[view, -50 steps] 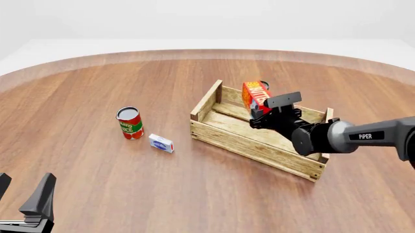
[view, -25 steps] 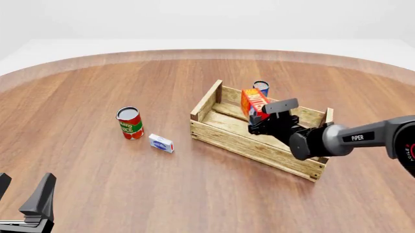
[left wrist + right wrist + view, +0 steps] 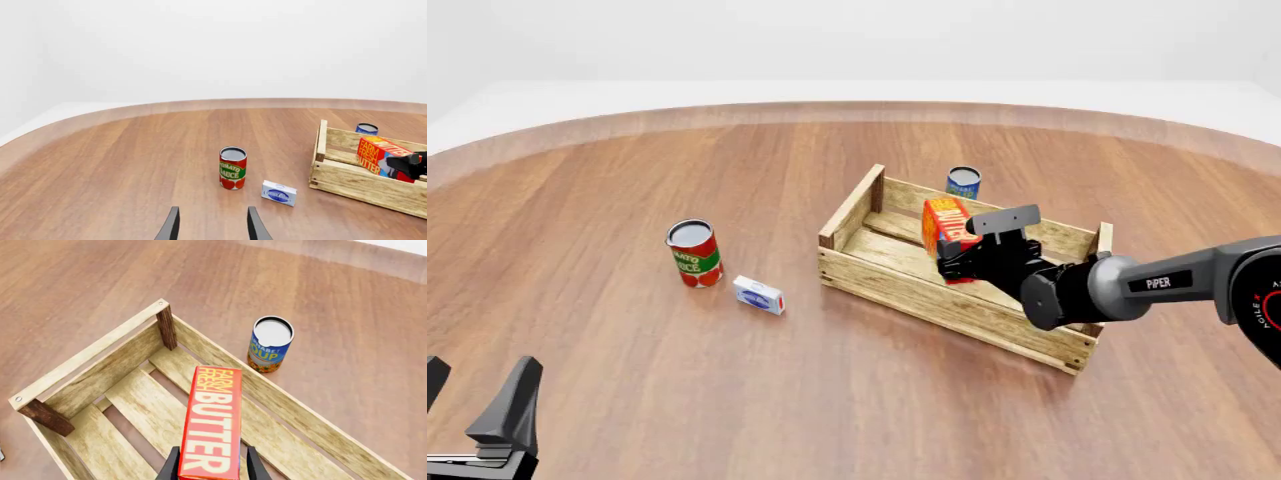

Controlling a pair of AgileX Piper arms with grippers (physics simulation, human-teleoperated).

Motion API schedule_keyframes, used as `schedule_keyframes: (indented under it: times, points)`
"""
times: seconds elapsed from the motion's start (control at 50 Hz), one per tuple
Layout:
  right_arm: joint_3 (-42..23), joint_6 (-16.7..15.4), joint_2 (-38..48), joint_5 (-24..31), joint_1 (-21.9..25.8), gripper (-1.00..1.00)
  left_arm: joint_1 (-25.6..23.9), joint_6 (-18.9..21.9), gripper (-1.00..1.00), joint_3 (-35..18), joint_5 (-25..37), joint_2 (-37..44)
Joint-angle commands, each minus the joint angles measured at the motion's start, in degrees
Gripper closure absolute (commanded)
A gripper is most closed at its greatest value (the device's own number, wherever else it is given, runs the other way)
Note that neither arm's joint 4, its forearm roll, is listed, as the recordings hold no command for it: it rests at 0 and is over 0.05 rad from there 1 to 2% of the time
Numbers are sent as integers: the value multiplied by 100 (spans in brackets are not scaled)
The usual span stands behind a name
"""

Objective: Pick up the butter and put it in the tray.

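Observation:
The butter [image 3: 944, 222] is a red carton with white lettering, lying lengthwise and held low inside the tray [image 3: 850, 208], a wooden slat crate. My right gripper [image 3: 958, 255] is shut on the butter's near end. In the right wrist view the butter [image 3: 212, 420] sits between my fingers, over the tray's floor slats [image 3: 133, 405]. The left wrist view shows the butter [image 3: 375, 152] inside the tray [image 3: 343, 180], with the right gripper [image 3: 408, 165] on it. My left gripper [image 3: 474, 392] is open and empty at the near left, far from the tray; it also shows in the left wrist view [image 3: 212, 217].
A red tomato sauce can [image 3: 695, 254] and a small white-and-blue box [image 3: 758, 295] stand left of the tray. A blue soup can [image 3: 964, 182] stands just behind the tray's far wall, also in the right wrist view [image 3: 271, 344].
My right gripper has lowered the butter into the tray and shifted slightly left, uncovering the blue soup can behind. The left arm has not moved.

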Motion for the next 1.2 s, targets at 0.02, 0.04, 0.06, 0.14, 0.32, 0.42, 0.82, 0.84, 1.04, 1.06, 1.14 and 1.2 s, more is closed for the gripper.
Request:
schedule_keyframes:
  times: [0.02,0.04,0.06,0.14,0.32,0.42,0.82,0.84,1.04,1.06,1.14,1.2]
  points:
    - [-56,56,-106,-51,-103,-100,0,0,-100,0,0,0]
    - [-51,56,-114,-52,-106,-100,0,0,-100,0,0,0]
    - [-38,55,-127,-56,-109,-100,0,0,-100,0,0,0]
    - [-30,80,-116,-64,-78,-100,0,0,-100,0,0,0]
    - [-38,93,-136,-45,-54,-100,0,0,-100,0,0,0]
    - [38,107,-224,-55,-44,-100,0,0,-100,0,0,0]
    - [246,68,-620,4,-42,-100,0,0,-100,0,0,0]
    - [267,67,-643,3,-38,-100,0,0,-100,0,0,0]
    - [409,50,-863,39,-20,-100,0,0,-100,0,0,0]
    - [418,52,-881,41,-18,-100,0,0,-100,0,0,0]
    - [481,55,-957,42,-4,-100,0,0,-100,0,0,0]
    - [517,49,-1015,51,0,-100,0,0,-100,0,0,0]
